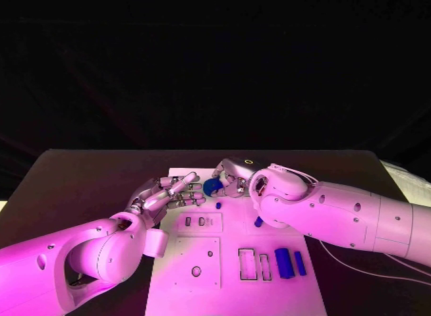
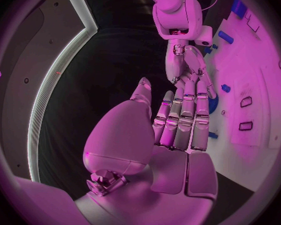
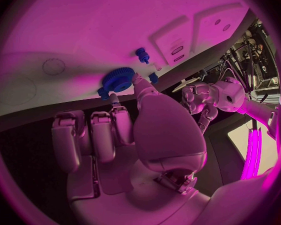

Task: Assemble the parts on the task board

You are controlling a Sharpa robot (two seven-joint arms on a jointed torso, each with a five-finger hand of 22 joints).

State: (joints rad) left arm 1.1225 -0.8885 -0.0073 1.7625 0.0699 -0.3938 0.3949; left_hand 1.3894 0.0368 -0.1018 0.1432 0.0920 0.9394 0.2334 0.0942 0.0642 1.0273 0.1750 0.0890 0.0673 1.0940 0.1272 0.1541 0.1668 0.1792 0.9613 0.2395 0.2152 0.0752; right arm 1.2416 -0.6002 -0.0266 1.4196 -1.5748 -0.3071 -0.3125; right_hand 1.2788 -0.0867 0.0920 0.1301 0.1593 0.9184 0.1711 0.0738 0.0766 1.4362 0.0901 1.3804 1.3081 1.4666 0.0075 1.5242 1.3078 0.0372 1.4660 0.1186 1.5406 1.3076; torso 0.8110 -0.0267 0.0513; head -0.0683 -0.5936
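- Head view looks down on the white rectangular task board (image 1: pixel 192 276) lying on the black table (image 1: pixel 82 178), with both silver hands meeting over its far end.
- Right hand (image 1: pixel 232 179) pinches a round blue toothed gear (image 1: pixel 213 187) between thumb and fingertips; in the right wrist view the same gear (image 3: pixel 118 80) sits at the tip of the thumb, held just above the board's edge (whether it touches the board, I cannot tell).
- Left hand (image 1: pixel 166 194) holds nothing; its fingers (image 2: pixel 181 120) lie straight and close side by side with the thumb apart, reaching toward the gear. Whether their tips touch it I cannot tell.
- Left wrist view shows the right hand (image 2: pixel 187 67) pointing back toward the left fingertips, blue showing just beside them.
- Small blue peg (image 1: pixel 217 205) stands on the board near the gear; the right wrist view shows it as a short knobbed post (image 3: pixel 142 55).
- Another small blue piece (image 1: pixel 258 222) sits on the board beside the right forearm.
- Two blue rectangular bars (image 1: pixel 290 263) lie side by side near the board's right edge, just beside two empty rectangular slots (image 1: pixel 252 263).
- Two smaller slots (image 1: pixel 198 222) lie near the left wrist.
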